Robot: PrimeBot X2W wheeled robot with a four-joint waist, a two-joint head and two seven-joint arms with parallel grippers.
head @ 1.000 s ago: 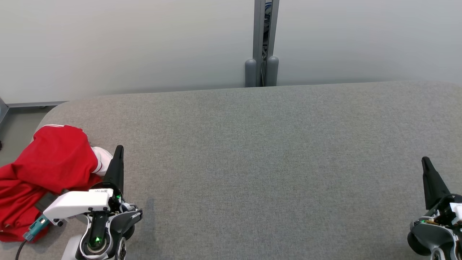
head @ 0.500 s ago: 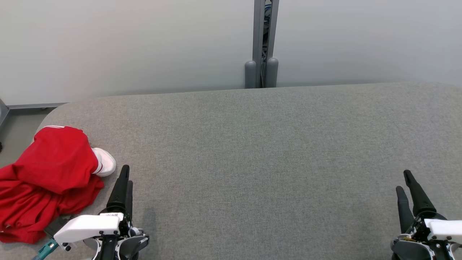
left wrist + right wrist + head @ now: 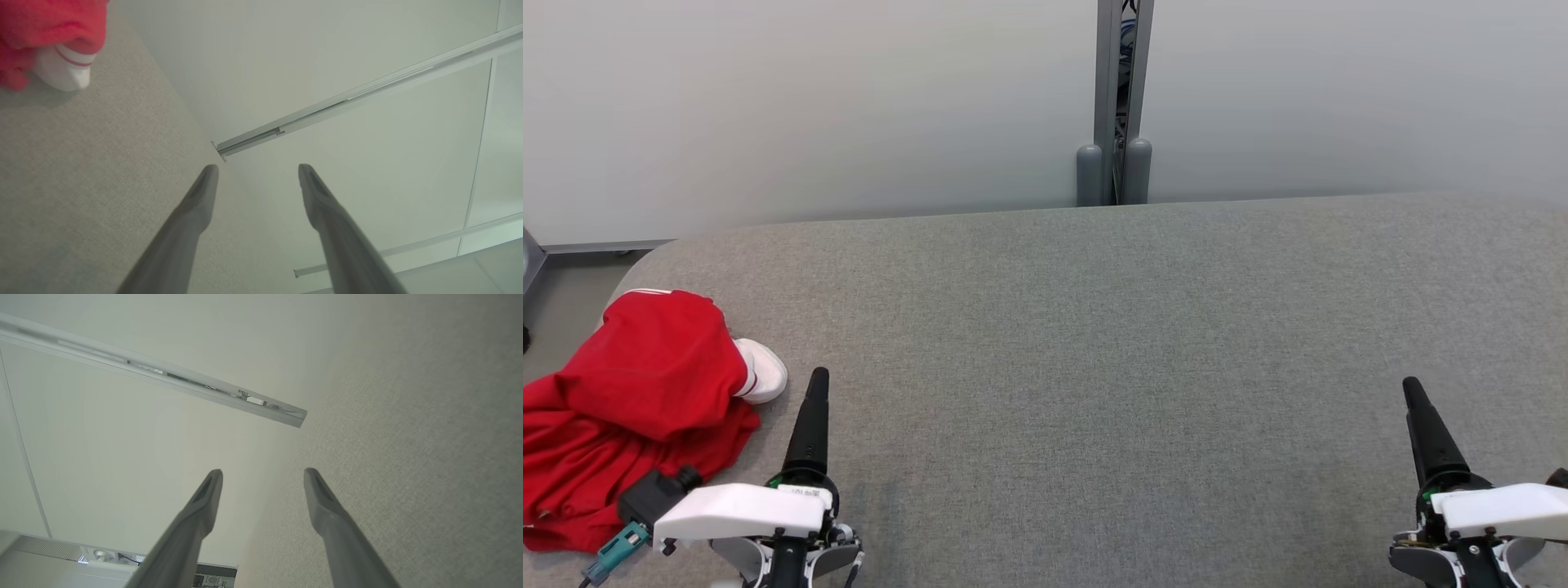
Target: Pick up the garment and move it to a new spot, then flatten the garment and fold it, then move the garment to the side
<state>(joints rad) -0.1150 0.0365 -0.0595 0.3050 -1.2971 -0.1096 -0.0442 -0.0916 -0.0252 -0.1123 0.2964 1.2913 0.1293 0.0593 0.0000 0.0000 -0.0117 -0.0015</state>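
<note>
The garment [image 3: 629, 408] is red with white cuffs and lies crumpled at the left end of the grey table [image 3: 1111, 343]. In the left wrist view the garment [image 3: 45, 28] fills the top left corner, its white cuff toward the table. My left gripper [image 3: 817, 384] hovers just right of the garment, apart from it. Its fingers [image 3: 196, 204] stand open in the left wrist view with nothing between them. My right gripper [image 3: 1413, 392] is at the lower right over bare table. In the right wrist view its fingers [image 3: 327, 506] are spread with an empty gap.
A pale wall [image 3: 809, 98] runs behind the table, split by a grey vertical post [image 3: 1115, 98] at the middle. The table's rounded left corner [image 3: 645, 261] drops to the floor beside the garment. The grey table stretches wide between the two grippers.
Both grippers turned slightly and their fingers opened. The left gripper drew back from the garment's edge to the right. The garment lies where it was.
</note>
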